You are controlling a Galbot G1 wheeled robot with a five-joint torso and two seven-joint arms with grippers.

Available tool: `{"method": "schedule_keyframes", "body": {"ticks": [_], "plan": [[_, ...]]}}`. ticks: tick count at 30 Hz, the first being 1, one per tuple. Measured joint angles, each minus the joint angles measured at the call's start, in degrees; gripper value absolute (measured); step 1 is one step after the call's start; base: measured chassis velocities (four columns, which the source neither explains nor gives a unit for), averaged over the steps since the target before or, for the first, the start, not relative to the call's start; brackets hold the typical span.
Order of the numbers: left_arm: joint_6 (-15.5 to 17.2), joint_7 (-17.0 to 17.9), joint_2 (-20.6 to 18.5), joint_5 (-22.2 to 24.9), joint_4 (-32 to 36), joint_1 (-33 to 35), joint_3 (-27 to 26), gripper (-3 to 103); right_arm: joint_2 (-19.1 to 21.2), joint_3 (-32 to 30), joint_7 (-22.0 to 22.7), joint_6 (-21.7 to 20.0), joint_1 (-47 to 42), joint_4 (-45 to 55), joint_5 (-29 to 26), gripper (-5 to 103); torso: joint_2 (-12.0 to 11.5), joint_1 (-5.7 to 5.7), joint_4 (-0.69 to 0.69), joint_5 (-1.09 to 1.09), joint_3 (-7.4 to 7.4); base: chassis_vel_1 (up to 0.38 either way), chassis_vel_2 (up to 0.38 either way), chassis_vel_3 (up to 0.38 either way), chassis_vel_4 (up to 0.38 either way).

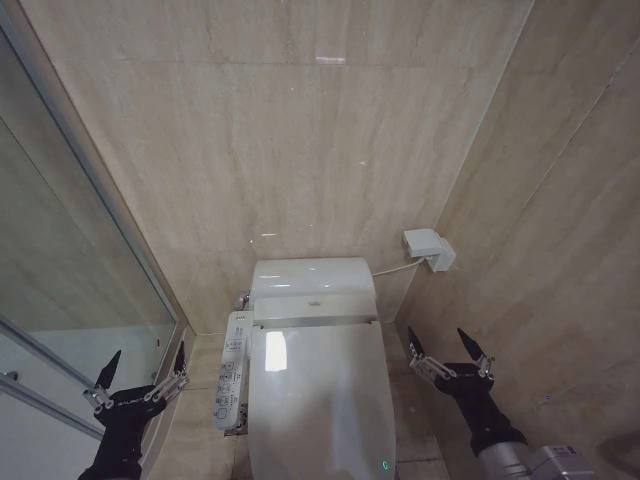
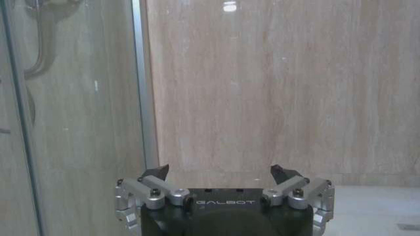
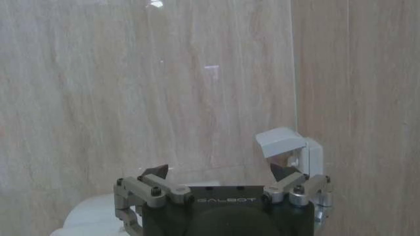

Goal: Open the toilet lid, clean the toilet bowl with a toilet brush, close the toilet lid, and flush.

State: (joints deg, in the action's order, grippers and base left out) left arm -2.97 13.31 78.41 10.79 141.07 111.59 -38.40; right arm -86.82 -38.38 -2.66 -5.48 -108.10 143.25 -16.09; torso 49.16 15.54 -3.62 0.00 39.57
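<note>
A: Between the two grippers, what lies there?
B: Glossy white oval toilet lid [image 1: 318, 400], down flat, beige stone-look wall behind.
A: Left gripper [image 1: 143, 362]?
B: Pointed black fingers spread apart, holding nothing, beside the slim button panel [image 1: 230, 370].
A: Right gripper [image 1: 447, 347]?
B: Likewise spread, holding nothing, below a boxy white wall socket [image 1: 430, 248].

Open right hand [image 3: 223, 173] facing wall [image 3: 131, 98]

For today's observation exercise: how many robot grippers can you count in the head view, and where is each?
2. The left gripper is open beside the button panel; the right gripper is open on the toilet lid's other side.
</note>
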Motion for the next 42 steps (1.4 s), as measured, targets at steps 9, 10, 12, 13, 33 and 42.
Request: {"method": "schedule_keyframes", "body": {"ticks": [9, 10, 12, 13, 33, 42], "plan": [[0.03, 0.02, 0.00, -0.05, 0.00, 0.00, 0.00, 100, 0.00, 0.00, 0.00, 0.00, 0.00, 0.00, 0.00, 100, 0.00, 0.00, 0.00, 0.00, 0.00, 0.000, 0.000, 0.000, 0.000], [0.03, 0.02, 0.00, -0.06, 0.00, 0.00, 0.00, 100, 0.00, 0.00, 0.00, 0.00, 0.00, 0.00, 0.00, 100, 0.00, 0.00, 0.00, 0.00, 0.00, 0.000, 0.000, 0.000, 0.000], [0.03, 0.02, 0.00, -0.06, 0.00, 0.00, 0.00, 100, 0.00, 0.00, 0.00, 0.00, 0.00, 0.00, 0.00, 100, 0.00, 0.00, 0.00, 0.00, 0.00, 0.000, 0.000, 0.000, 0.000], [0.03, 0.02, 0.00, -0.07, 0.00, 0.00, 0.00, 100, 0.00, 0.00, 0.00, 0.00, 0.00, 0.00, 0.00, 100, 0.00, 0.00, 0.00, 0.00, 0.00, 0.000, 0.000, 0.000, 0.000], [0.03, 0.00, -0.01, -0.08, -0.03, -0.01, -0.01, 100, 0.00, 0.00, 0.00, 0.00, 0.00, 0.00, 0.00, 100, -0.01, 0.01, 0.01, 0.02, 0.00, 0.117, -0.125, -0.121, 0.118], [0.03, 0.00, -0.01, -0.08, -0.05, -0.01, 0.00, 100, 0.01, 0.00, 0.00, 0.00, 0.00, 0.00, 0.00, 100, -0.01, 0.01, 0.01, 0.01, 0.01, 0.287, -0.293, -0.299, 0.299]]}}
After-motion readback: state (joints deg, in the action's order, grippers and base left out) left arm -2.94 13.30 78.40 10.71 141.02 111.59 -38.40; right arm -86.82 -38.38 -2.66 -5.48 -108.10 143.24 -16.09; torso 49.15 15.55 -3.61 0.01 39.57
